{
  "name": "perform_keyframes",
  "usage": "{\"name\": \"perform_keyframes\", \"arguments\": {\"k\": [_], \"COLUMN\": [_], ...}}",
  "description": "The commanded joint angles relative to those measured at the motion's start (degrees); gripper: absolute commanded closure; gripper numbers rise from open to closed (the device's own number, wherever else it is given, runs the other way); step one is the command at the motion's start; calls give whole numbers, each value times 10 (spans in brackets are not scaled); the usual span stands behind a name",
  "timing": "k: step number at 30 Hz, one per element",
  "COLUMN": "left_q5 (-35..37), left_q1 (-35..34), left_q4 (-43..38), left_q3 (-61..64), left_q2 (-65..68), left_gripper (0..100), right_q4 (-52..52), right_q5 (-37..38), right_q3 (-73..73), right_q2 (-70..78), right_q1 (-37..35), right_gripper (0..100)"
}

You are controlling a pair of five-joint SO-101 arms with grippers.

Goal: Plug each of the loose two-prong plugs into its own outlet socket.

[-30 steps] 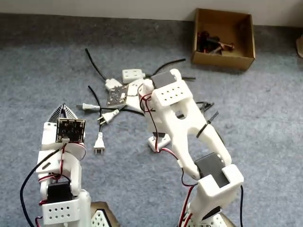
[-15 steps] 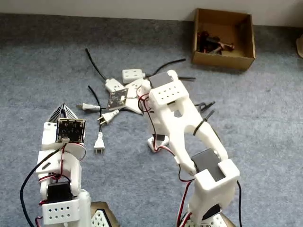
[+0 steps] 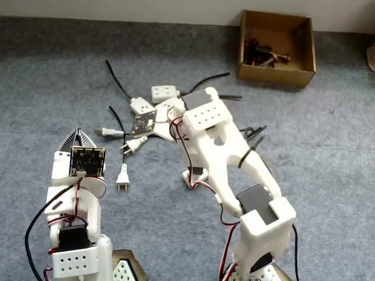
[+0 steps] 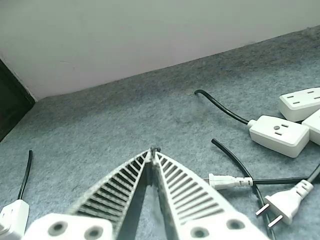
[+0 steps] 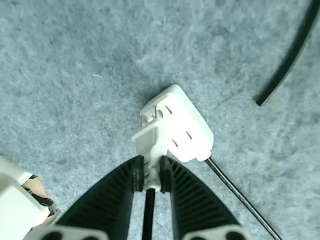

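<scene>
Right gripper (image 5: 150, 162) — clenched on plug (image 5: 149, 140), cord end. Outlet socket (image 5: 176, 124) just ahead of it, touching plug; plug's long axis runs with fingers (image 5: 116, 194), so I'd push straight forward. Prongs hidden — I can't tell if seated. Left gripper (image 4: 152, 150) closed, empty; loose plug (image 4: 282, 205) ahead of it, off to one side.

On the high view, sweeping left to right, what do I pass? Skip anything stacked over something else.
left gripper → loose white plug → far outlet socket → right gripper → cardboard box
</scene>
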Motion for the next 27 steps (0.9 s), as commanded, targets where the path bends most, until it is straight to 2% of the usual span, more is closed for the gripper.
{"name": "perform_keyframes", "arguments": {"k": [1, 7, 27], "left_q5": [6, 6, 6], "left_q1": [-3, -3, -3], "left_q4": [0, 0, 0], "left_q3": [11, 11, 11], "left_q2": [-2, -2, -2], "left_gripper": [993, 993, 993], "right_q4": [-6, 15, 43], "right_q5": [4, 4, 20], "right_q3": [-33, -90, -95], "right_q2": [-4, 0, -1], "right_q1": [-3, 15, 54], "right_gripper": [992, 992, 992]}}
